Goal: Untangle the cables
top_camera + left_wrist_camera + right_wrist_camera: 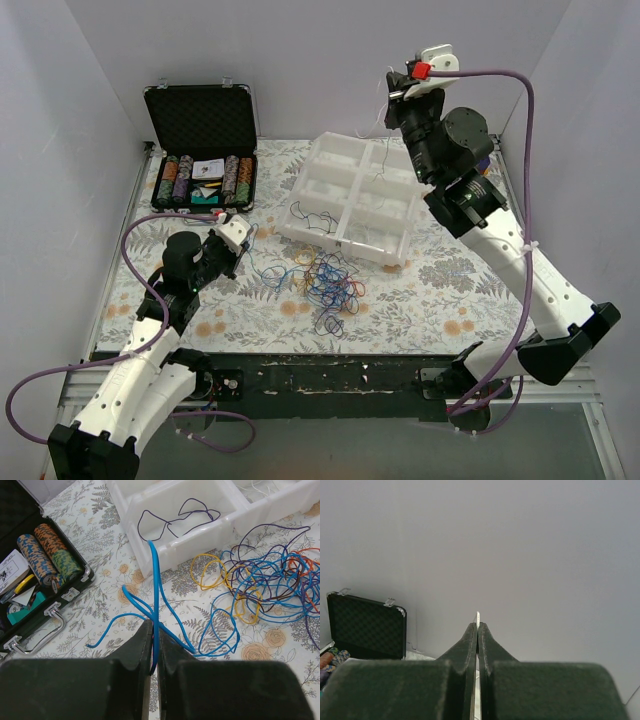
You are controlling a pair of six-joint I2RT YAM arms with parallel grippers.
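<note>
Left fingers (142, 647): pressed together on a blue cable (156, 580), well above the worktop (450, 290), just left of the pile.
Blue cable: one strand runs from the pinch toward the tray, and its other loops trail on the cloth to either side. One loop reaches right to the edge of the pile.
Right fingers (468, 645): closed tip to tip, raised high at the far right, above the tray's far corner and facing the back wall.
White wire (477, 615): a thin pale sliver showing between the right tips. I cannot tell how far it hangs.
Cables (330, 280): a loose tangle of blue, orange, yellow, red and dark loops lying mid-worktop, just near of the tray.
Tray (345, 240): white and divided into compartments, set askew at the far centre. A dark cable (175, 520) lies alone in the compartment nearest the left arm.
Case (200, 120): black, lid up, at the far left, with rows of coloured chips (45, 550) inside.
Worktop: covered by a floral cloth.
</note>
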